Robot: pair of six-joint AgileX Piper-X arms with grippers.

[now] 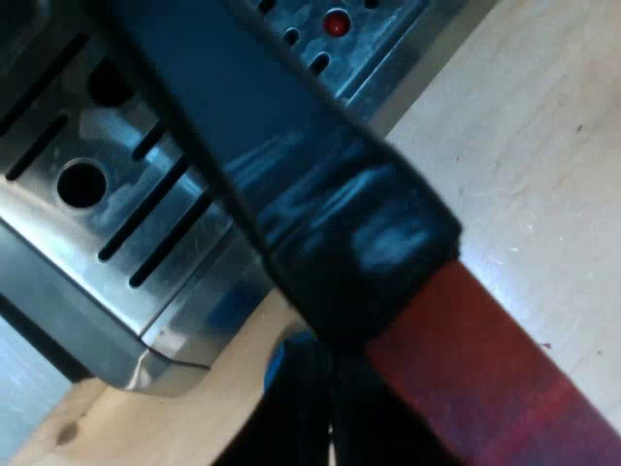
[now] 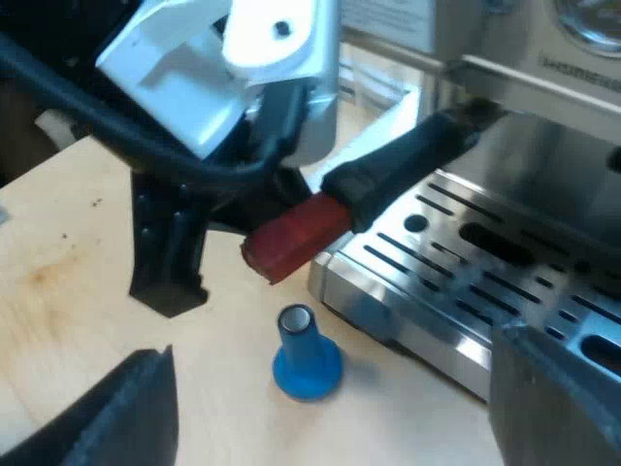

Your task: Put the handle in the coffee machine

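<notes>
Red-tipped handle (image 2: 380,183), tip away from machine (image 2: 543,68), slanting over tray (image 2: 437,264)

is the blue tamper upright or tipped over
Upright: the blue tamper stands on its wide base on the table, stem pointing up.

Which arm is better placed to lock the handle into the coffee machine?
Left, probably: the left tool is beside the handle's red end at the machine; the right tool hangs open farther off, near the tamper.
</notes>
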